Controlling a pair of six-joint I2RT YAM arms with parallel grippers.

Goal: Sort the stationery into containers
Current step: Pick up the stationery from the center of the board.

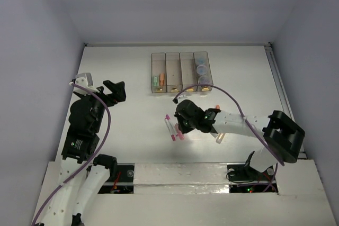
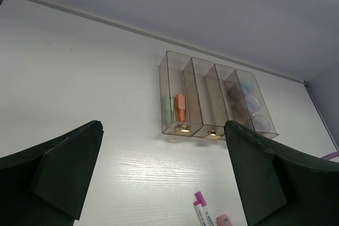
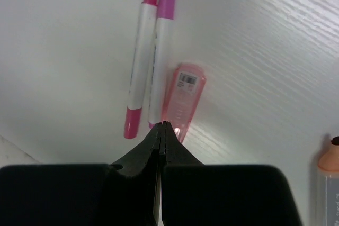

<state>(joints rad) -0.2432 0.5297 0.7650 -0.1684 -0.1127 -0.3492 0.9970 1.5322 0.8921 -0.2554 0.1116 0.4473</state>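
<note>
we see the right gripper (image 3: 163, 130), jaws shut tight and empty, tips at the pink case (image 3: 183, 99) in centre frame, left gripper (image 2: 162, 130) jaws spread wide, holding nothing

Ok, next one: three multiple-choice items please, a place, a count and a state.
1. Where are the round jars?
A. in the rightmost bin
B. in the leftmost bin
C. in the second bin from the left

2. How many white markers with pink caps lie side by side on the table?
A. one
B. two
C. four

3. How do the right jaws stand?
A. wide open
B. shut on a marker
C. shut, holding nothing

Answers: 1 A, the jars sit in a row in that end bin; 2 B, the right wrist view shows a pair; 3 C, the tips meet with nothing between them.
</note>
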